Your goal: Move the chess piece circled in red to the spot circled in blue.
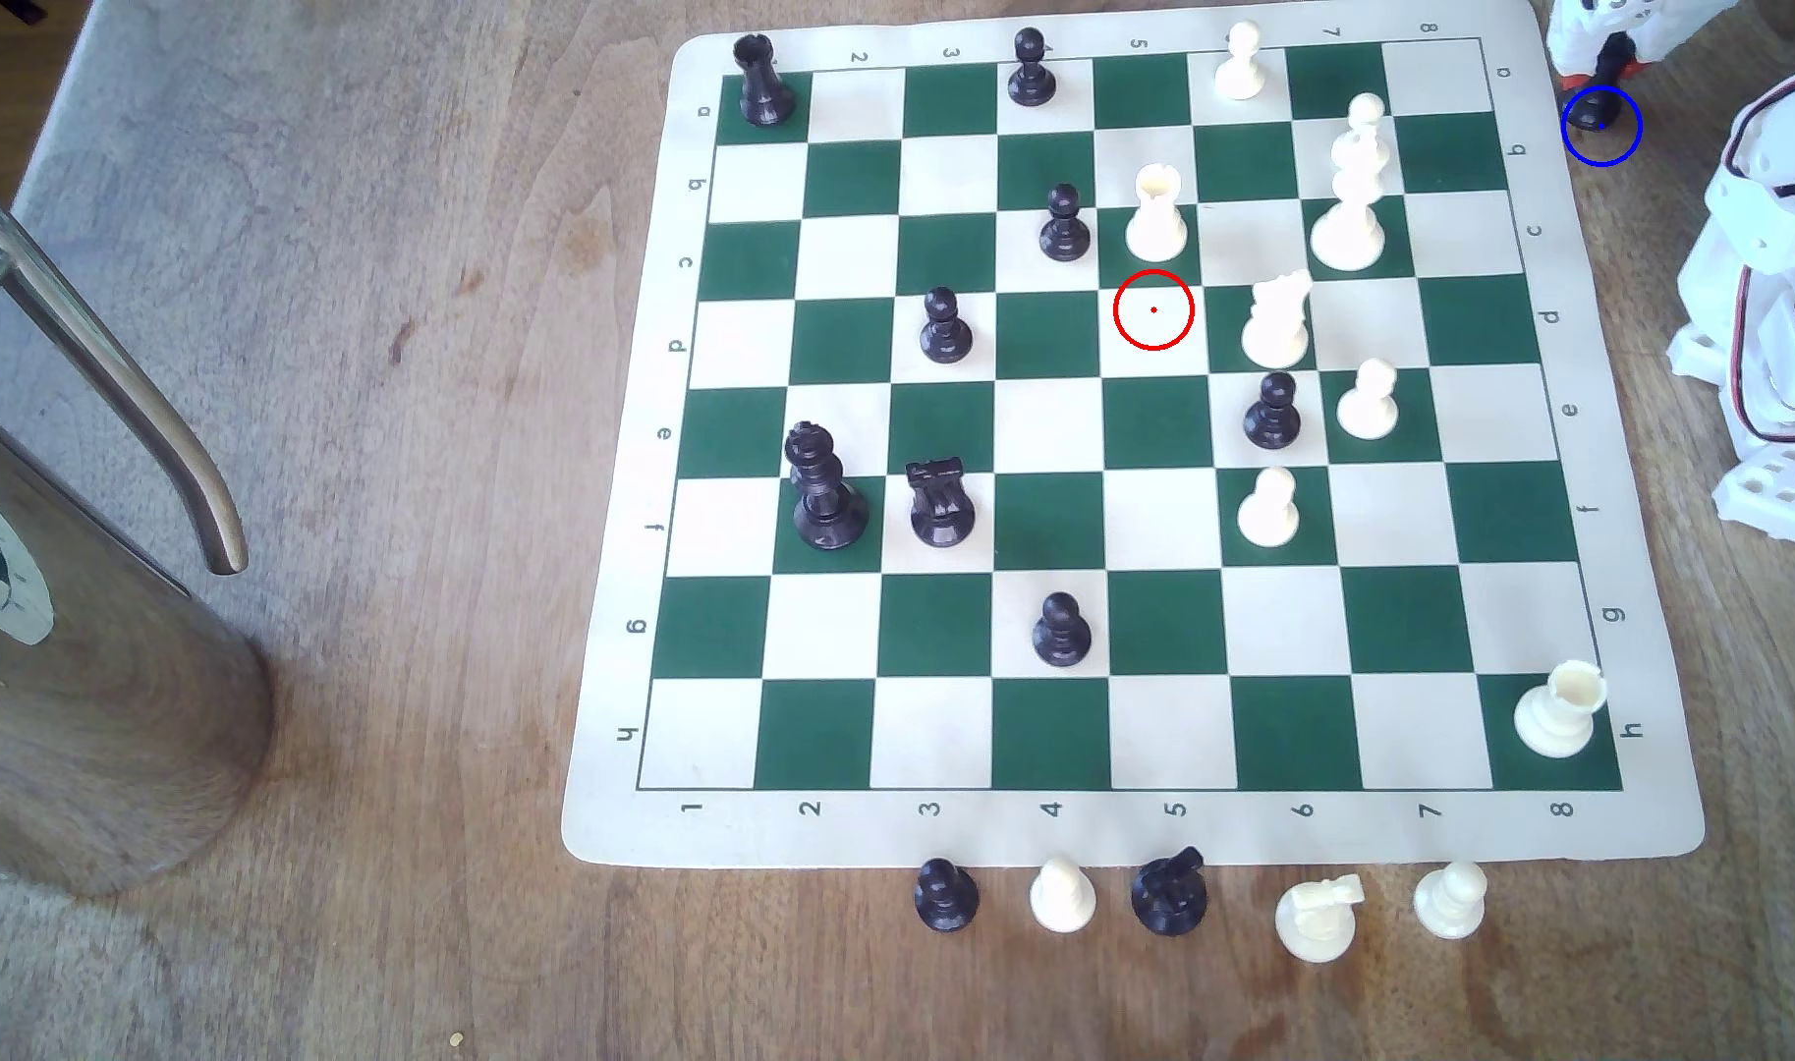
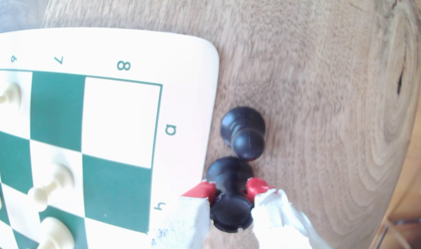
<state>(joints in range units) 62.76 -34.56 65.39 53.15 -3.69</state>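
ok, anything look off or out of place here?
One thing: a black pawn stands on the bare wood just off the board's corner, right beside the black rook that the tool clamps. It crowds the set-down spot. I can't tell whether their bases touch.

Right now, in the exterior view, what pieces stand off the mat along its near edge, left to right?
Black pawn → cream-white pawn → black knight → cream-white knight → cream-white pawn.
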